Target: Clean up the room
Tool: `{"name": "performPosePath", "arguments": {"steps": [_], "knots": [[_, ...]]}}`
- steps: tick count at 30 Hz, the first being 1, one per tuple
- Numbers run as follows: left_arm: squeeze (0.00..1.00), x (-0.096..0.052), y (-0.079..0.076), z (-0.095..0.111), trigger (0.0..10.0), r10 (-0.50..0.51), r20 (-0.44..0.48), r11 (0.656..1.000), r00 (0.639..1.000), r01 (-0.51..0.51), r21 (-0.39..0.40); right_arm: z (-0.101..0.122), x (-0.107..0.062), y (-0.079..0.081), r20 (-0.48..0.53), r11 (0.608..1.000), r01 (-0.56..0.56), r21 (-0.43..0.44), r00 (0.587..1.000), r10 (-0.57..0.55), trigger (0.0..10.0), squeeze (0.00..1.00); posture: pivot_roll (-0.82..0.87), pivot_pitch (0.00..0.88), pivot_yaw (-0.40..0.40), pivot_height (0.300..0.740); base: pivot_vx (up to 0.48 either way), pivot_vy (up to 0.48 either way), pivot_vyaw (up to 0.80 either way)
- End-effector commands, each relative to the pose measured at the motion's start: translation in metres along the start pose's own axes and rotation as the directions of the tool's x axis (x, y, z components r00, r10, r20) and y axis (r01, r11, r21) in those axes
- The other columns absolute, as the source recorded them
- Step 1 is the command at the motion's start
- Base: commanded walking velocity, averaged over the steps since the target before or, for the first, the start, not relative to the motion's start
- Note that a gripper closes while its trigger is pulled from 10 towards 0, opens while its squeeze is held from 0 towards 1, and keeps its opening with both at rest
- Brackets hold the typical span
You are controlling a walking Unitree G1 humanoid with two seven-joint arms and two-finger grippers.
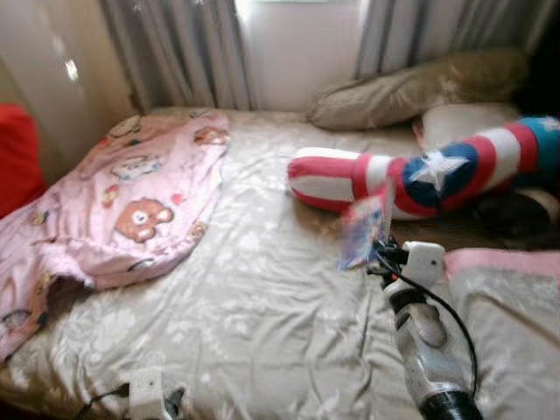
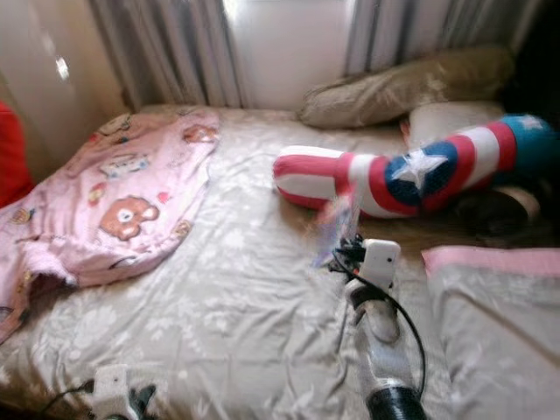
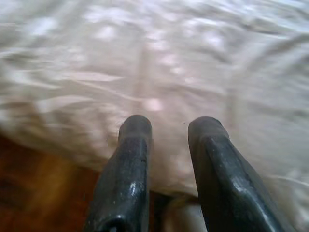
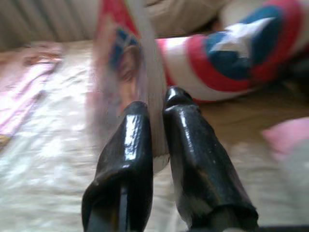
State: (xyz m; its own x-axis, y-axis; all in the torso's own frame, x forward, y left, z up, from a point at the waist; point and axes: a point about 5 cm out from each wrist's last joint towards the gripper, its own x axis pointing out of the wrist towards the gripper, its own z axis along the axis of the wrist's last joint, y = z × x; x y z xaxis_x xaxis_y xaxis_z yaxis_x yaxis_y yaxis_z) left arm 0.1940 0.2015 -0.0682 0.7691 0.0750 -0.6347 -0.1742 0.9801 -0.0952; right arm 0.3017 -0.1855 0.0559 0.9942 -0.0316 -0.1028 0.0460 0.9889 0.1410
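Barely begun: right gripper [image 4: 154,108] fingers pinch a thin booklet [image 4: 123,63] above the bed [image 1: 262,297]; left gripper [image 3: 169,128] fingers spread, pink blanket [image 1: 131,201] still rumpled

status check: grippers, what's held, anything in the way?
Right gripper shut on thin colourful packet, over bed. Left gripper open, idle at bed edge. Star-striped bolster pillow ahead.

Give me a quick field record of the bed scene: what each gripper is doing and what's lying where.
right gripper: shut on a thin packet, raised above the bed
left gripper: open, low at the bed's near edge
bed sheet: beige, wrinkled
pink blanket: bear print, bed's left side
star pillow: red, white, blue, right side
beige pillow: by the curtains
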Motion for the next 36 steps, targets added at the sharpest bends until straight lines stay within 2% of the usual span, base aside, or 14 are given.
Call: {"name": "performPosePath", "arguments": {"steps": [1,12,14,15,17,19,24,28,36], "knots": [[0.00,-0.003,0.014,-0.001,10.0,0.033,-0.012,0.999,0.999,-0.033,0.022,0.018,0.008,0.015,0.080,0.999,-0.039,0.013,0.996,0.038,10.0,0.00,0.02,0.000,0.032,0.717,0.266,0.000,0.00],[0.00,-0.003,0.014,-0.001,10.0,0.033,-0.012,0.999,0.999,-0.033,0.022,0.018,0.008,0.015,0.082,0.999,-0.039,0.013,0.996,0.038,10.0,0.00,0.02,0.000,0.032,0.717,0.266,0.000,0.00],[0.00,0.000,0.015,0.020,10.0,0.052,0.129,0.998,0.990,-0.056,0.023,0.008,0.005,0.028,0.026,0.983,-0.144,0.111,0.990,0.142,10.0,0.00,0.02,0.000,0.028,0.717,0.000,0.000,0.00],[0.00,0.000,0.015,0.025,10.0,0.053,0.160,0.998,0.986,-0.057,0.023,0.006,0.004,0.030,0.016,0.980,-0.155,0.124,0.988,0.154,10.0,0.00,0.02,0.000,0.028,0.717,0.000,0.000,0.00],[0.00,0.001,0.014,0.031,10.0,0.053,0.193,0.998,0.980,-0.058,0.023,0.005,0.003,0.030,0.010,0.979,-0.160,0.129,0.987,0.160,10.0,0.00,0.02,0.000,0.028,0.717,0.000,0.000,0.00],[0.00,0.001,0.012,0.046,10.0,0.051,0.282,0.998,0.958,-0.057,0.013,0.001,0.001,0.032,-0.005,0.972,-0.187,0.142,0.982,0.190,10.0,0.00,0.02,0.000,0.030,0.717,0.000,0.000,0.00],[0.00,0.001,0.010,0.061,10.0,0.035,0.362,0.999,0.931,-0.044,0.015,-0.001,-0.001,0.035,-0.015,0.967,-0.210,0.147,0.977,0.214,10.0,0.00,0.02,0.000,0.030,0.717,0.000,0.000,0.00],[0.00,0.000,0.010,0.063,10.0,0.031,0.375,0.999,0.926,-0.041,0.019,-0.001,-0.002,0.036,-0.020,0.963,-0.219,0.158,0.974,0.225,10.0,0.00,0.03,0.000,0.030,0.717,0.000,0.000,0.00],[0.00,-0.001,0.012,0.052,10.0,0.033,0.333,0.999,0.942,-0.041,0.016,-0.001,-0.003,0.035,-0.024,0.962,-0.222,0.160,0.973,0.228,10.0,0.00,0.03,0.000,0.033,0.717,0.000,0.000,0.00]]}}
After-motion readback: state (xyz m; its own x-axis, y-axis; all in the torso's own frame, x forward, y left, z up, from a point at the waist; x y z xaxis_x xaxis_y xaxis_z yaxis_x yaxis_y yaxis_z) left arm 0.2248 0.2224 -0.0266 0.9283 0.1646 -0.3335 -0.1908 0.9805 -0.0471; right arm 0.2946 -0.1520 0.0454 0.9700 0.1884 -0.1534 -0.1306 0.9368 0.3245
